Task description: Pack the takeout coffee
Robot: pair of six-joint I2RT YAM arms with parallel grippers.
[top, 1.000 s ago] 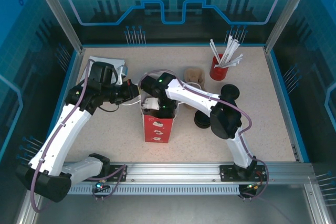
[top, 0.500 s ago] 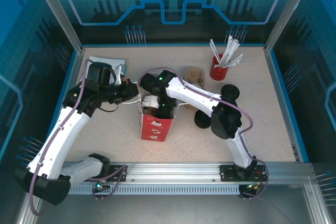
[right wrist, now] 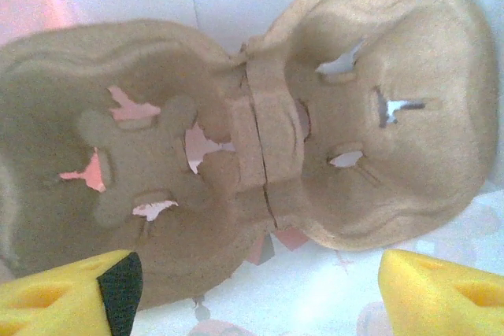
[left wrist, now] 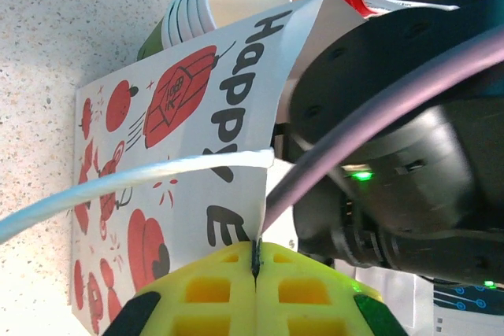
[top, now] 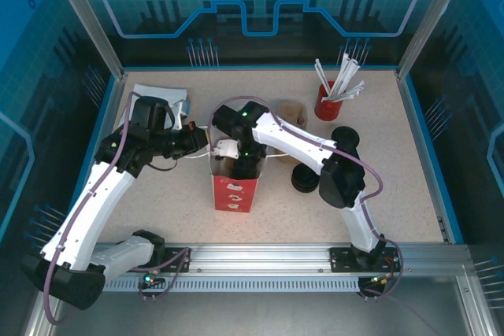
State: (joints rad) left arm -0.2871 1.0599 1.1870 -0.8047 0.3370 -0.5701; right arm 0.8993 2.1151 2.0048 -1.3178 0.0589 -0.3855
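Right gripper [right wrist: 256, 297] hangs spread inside the red-printed paper bag [top: 236, 193], yellow pads [right wrist: 441, 289] clear of the moulded pulp carrier [right wrist: 260, 139] below. Left gripper [left wrist: 256, 273] is clamped on the bag's thin rim, which I judge holds the mouth wide. What I take for the black-lidded takeout coffee [top: 302, 182] stands outside, right of the table's [top: 378, 194] centre.

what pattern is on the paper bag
Red lanterns and black lettering on the white paper bag; clearest in the left wrist view.
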